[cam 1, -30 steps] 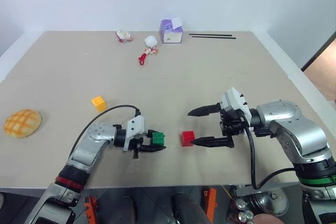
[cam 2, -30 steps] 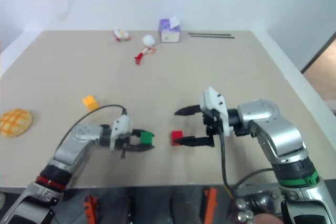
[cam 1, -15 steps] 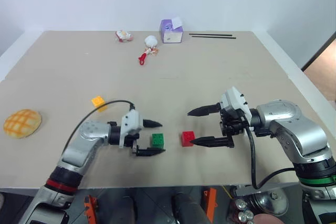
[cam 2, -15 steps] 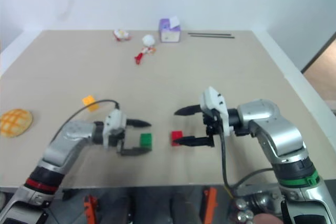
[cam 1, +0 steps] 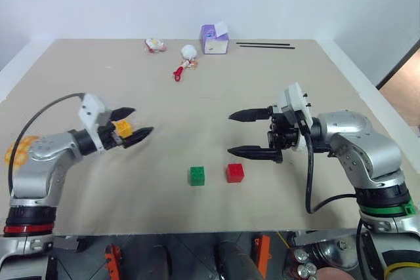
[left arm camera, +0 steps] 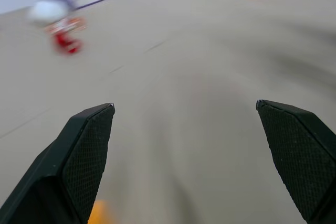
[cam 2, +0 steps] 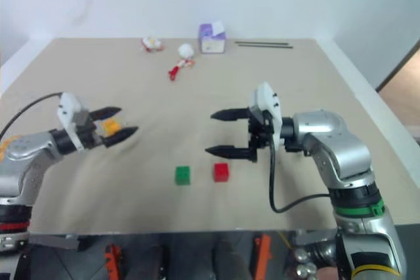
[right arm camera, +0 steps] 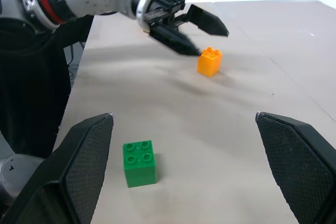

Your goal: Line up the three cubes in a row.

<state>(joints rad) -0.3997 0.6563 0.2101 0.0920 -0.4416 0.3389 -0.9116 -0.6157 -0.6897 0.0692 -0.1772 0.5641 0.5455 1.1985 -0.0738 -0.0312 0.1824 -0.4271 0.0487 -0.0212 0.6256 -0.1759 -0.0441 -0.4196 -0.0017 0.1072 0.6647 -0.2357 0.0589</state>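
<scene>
The left gripper (cam 1: 131,124) is held above the table (cam 1: 275,83) on the robot's left side, pointing roughly level and toward the middle, with its two black fingers spread wide and nothing between them. The yellow-orange cube (cam 1: 121,128) is seen just behind those fingers, partly hidden by them; in the right wrist view the cube (right arm camera: 209,61) stands on the table beside the fingertips, and whether it is touched cannot be told. The right gripper (cam 1: 239,134) is held over the table on the robot's right side, turned to point leftward, its fingers likewise parted wide and empty. The green cube (cam 1: 197,175) and the red cube (cam 1: 235,172) are set side by side near the front edge, a small gap between them, below and just in front of the right gripper. The yellow-orange cube lies well apart from that pair, farther left and farther back. A broad bare stretch of table is left between the two grippers and behind the cubes. Along the far edge a purple-and-white box (cam 1: 214,39), a few small toys (cam 1: 186,57) and two thin black sticks (cam 1: 265,45) are found. At the left edge a round yellow bun (cam 1: 18,149) is partly covered by the left arm.
</scene>
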